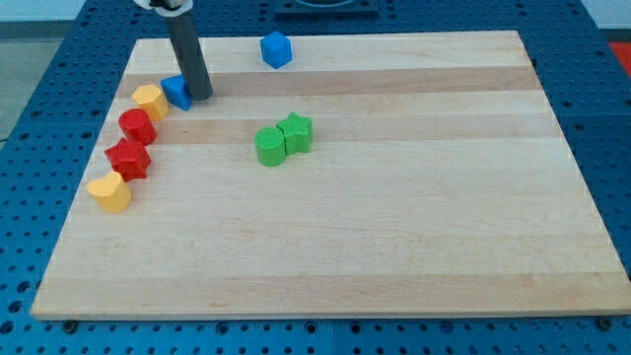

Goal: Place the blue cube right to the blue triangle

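Camera view, nearest first on the counter [394,256]: a yellow block [109,192], red star [128,158], red block [137,125] and yellow block [150,101] curve up the left side. Mid-counter, a green block [269,146] touches a green star [296,132]. My tip [201,96] touches the blue triangle [176,92] on its right. Farthest, the blue cube [276,49] sits near the top edge, well apart. My right gripper shows at the upper left.
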`<control>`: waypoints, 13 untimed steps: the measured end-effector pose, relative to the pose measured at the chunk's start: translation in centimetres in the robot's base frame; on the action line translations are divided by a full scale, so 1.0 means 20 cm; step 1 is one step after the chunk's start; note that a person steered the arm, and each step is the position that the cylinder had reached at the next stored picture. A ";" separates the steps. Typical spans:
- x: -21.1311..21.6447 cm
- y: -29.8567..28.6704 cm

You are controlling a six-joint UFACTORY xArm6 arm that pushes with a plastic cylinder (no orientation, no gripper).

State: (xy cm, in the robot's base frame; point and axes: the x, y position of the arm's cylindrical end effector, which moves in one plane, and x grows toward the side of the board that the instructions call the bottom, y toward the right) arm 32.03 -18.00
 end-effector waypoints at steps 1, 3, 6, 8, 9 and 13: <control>0.01 0.11; -0.30 1.00; -0.63 0.65; -0.34 0.55; -0.25 0.55; -0.18 0.21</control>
State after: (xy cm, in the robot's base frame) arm 28.42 -13.76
